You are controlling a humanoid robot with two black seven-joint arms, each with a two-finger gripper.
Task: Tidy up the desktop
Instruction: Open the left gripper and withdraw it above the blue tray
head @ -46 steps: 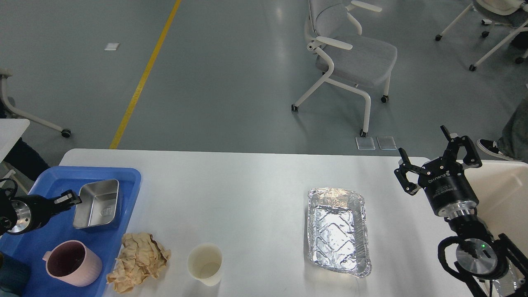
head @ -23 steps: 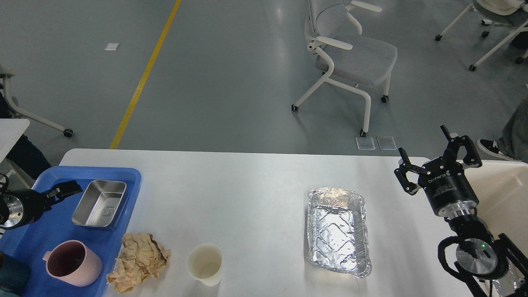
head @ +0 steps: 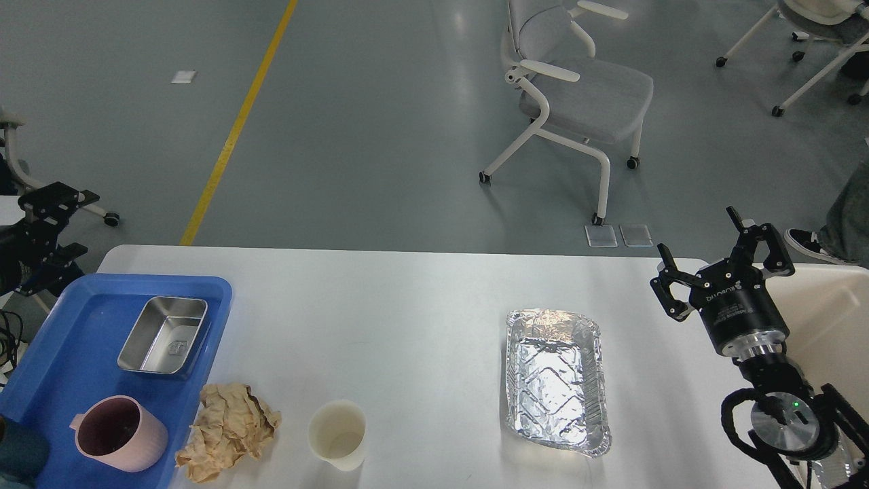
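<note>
The white desktop fills the lower part of the head view. On it lie a crumpled tan paper, a cream paper cup and an empty foil tray. A blue tray at the left edge holds a steel container and a pink mug. My left gripper is open and empty, off the table's far left corner, above and left of the blue tray. My right gripper is open and empty over the table's right edge, right of the foil tray.
A cream-coloured bin stands beside the table's right edge, behind my right arm. A grey office chair stands on the floor beyond the table. A yellow floor line runs at the back left.
My left gripper has let go of the steel container, which now lies flat in the blue tray, and has drawn back up and left off the table. The right arm has barely moved.
</note>
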